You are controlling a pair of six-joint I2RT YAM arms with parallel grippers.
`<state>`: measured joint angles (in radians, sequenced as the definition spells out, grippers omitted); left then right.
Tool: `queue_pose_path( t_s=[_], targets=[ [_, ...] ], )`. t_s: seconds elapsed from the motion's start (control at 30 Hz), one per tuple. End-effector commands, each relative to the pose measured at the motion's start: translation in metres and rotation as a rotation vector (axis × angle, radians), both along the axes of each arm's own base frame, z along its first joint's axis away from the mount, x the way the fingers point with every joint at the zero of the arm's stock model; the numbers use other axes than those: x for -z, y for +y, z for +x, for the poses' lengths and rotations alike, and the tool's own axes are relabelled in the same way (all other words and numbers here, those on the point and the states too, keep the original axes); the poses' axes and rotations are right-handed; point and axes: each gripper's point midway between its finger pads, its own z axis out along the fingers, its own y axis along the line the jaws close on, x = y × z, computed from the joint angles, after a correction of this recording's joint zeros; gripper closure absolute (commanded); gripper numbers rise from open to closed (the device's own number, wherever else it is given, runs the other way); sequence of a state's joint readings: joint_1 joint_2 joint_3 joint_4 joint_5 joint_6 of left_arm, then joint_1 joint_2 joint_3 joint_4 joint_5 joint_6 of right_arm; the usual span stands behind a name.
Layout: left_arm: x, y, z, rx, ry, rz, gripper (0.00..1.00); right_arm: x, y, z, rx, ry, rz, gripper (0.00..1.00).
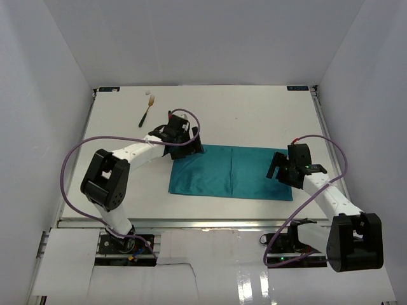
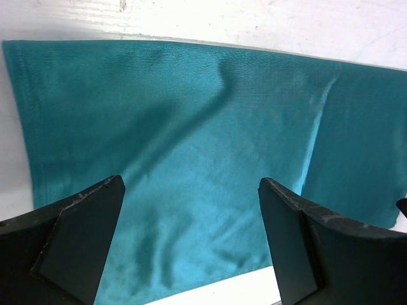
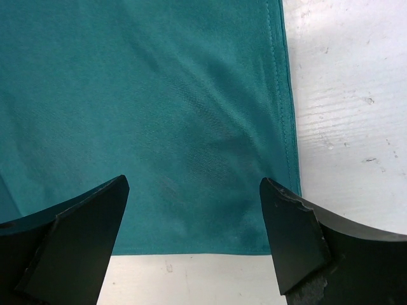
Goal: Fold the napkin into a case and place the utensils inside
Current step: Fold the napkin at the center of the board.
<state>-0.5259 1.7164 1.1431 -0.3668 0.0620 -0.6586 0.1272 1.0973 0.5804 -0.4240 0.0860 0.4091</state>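
The teal napkin [image 1: 232, 171] lies flat on the table as a wide rectangle with a crease down its middle. My left gripper [image 1: 189, 146] is open and empty, low over the napkin's far left corner; the left wrist view shows cloth [image 2: 191, 114] between the spread fingers [image 2: 76, 235]. My right gripper [image 1: 278, 167] is open and empty over the napkin's right end; the right wrist view shows cloth [image 3: 178, 101] with its hemmed corner between the fingers [image 3: 299, 235]. The fork [image 1: 146, 112], with dark handle and pale head, lies at the far left. The knife is partly in view, just behind the left gripper.
A small white object [image 1: 148, 93] lies just beyond the fork near the table's back edge. White walls enclose the table [image 1: 254, 121] on three sides. The left arm's purple cable [image 1: 76, 152] loops out to the left, and the right arm's cable [image 1: 340, 152] arcs to the right.
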Motion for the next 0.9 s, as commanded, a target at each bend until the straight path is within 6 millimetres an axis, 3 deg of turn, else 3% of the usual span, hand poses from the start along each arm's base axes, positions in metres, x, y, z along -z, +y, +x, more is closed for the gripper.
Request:
queue_pose_path(
  t_s=[0.0,0.3,0.47,0.7,0.87],
  targets=[
    [-0.013,-0.015,0.010,0.040,-0.036,-0.049,0.02,0.008,-0.001,0.008,-0.007,-0.014,0.005,0.10],
    [0.021,-0.011,0.010,0.031,0.024,0.006,0.02,0.034,-0.008,0.007,0.009,0.055,0.023,0.10],
    [0.031,-0.008,0.010,0.023,0.043,0.037,0.02,0.035,-0.010,0.010,0.014,0.063,0.037,0.10],
    [0.020,0.000,0.015,0.007,0.009,0.070,0.02,0.011,-0.014,0.023,0.017,-0.022,0.034,0.10],
    [-0.012,-0.003,0.021,0.011,-0.063,0.041,0.02,-0.009,-0.027,0.027,0.054,-0.061,-0.019,0.10]
  ],
)
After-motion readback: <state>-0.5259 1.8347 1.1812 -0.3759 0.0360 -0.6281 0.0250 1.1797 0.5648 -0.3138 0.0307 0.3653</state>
